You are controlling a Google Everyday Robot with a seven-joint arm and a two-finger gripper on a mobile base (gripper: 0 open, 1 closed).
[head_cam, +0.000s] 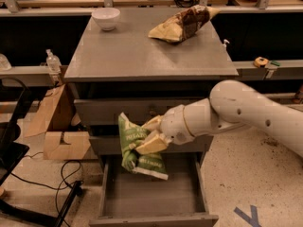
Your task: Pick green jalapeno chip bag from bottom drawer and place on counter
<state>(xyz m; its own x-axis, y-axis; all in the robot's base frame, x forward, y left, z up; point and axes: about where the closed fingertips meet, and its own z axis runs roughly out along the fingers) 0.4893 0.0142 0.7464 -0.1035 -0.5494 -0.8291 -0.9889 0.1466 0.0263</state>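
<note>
The green jalapeno chip bag (136,148) hangs in the air in front of the closed upper drawers, above the open bottom drawer (151,193). My gripper (147,135) is shut on the bag's upper middle, with pale fingers (151,144) pinching it from the right. The white arm reaches in from the right. The bag's pale bottom edge dangles well above the drawer's grey floor, clear of it. The counter (142,51) is the grey cabinet top above.
A white bowl (105,18) sits at the counter's back left and a larger tan-and-brown bag (182,23) at the back right. Cardboard boxes (59,126) and cables lie on the floor to the left. Wooden benches run behind.
</note>
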